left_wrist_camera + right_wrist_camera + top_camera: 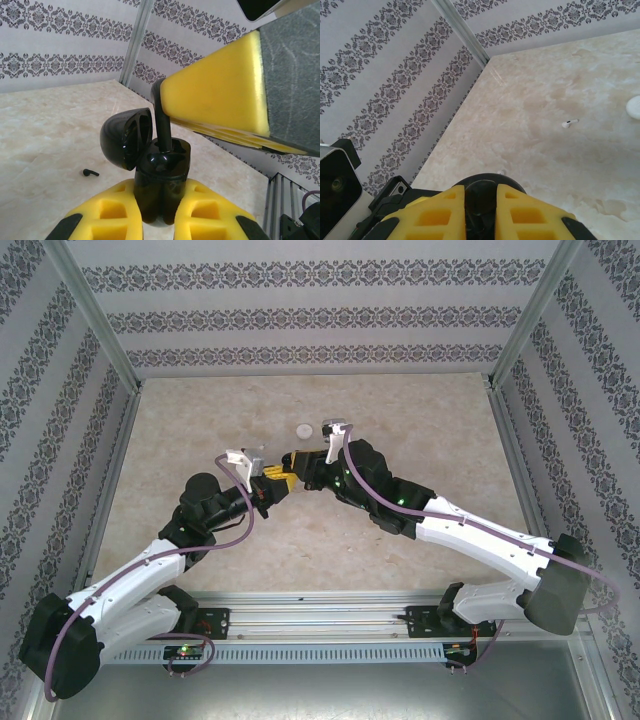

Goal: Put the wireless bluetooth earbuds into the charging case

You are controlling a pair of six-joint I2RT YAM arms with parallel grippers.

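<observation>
Left wrist view tells most of the progress: the black charging case stands with its lid swung open, and one black earbud is stem-down at the mouth of a socket, partly in and, by my reading, not yet seated. So the first insertion looks about half done. A second black earbud lies loose on the table, well apart from the case on its lid side, and a white earbud lies out on the open table toward the far left corner, near a white round puck. Those pieces remain to be dealt with, and the lid is not closed. The left gripper is clamped on the lower body of the case, a yellow finger on each side, holding it clear of the table about mid-table, a little toward the far edge. The right gripper is closed nearly together on the head of the first earbud, its yellow finger reaching in above the case. The black bud fills the gap between its pads.
</observation>
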